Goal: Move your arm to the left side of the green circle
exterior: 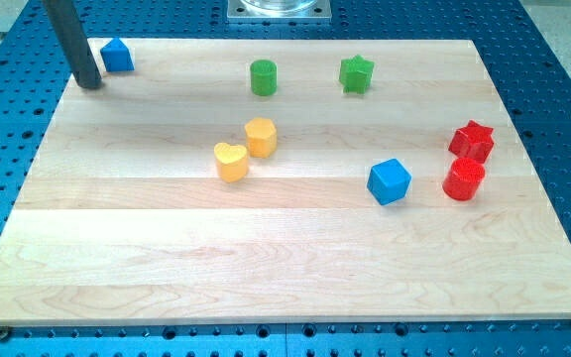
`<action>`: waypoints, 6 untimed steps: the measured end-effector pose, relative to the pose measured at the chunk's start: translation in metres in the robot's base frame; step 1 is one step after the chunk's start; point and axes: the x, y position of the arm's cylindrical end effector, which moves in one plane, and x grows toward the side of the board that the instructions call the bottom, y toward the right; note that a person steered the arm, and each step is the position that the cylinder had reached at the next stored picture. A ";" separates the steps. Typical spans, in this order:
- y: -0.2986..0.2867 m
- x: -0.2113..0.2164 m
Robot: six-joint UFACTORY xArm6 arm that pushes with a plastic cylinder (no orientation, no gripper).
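The green circle (263,77) is a short green cylinder near the view's top, a little left of centre. My tip (90,83) rests on the board at the top left corner, far to the left of the green circle. A blue block (117,56) with a peaked top sits just right of and above my tip. The rod rises from the tip out of the view's top.
A green star (357,73) lies right of the green circle. A yellow heart (231,161) and a yellow rounded block (261,136) sit mid-board. A blue cube (390,181), a red star (472,141) and a red cylinder (464,179) lie at the right.
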 end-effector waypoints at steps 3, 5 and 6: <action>0.046 0.005; 0.101 0.001; 0.126 -0.011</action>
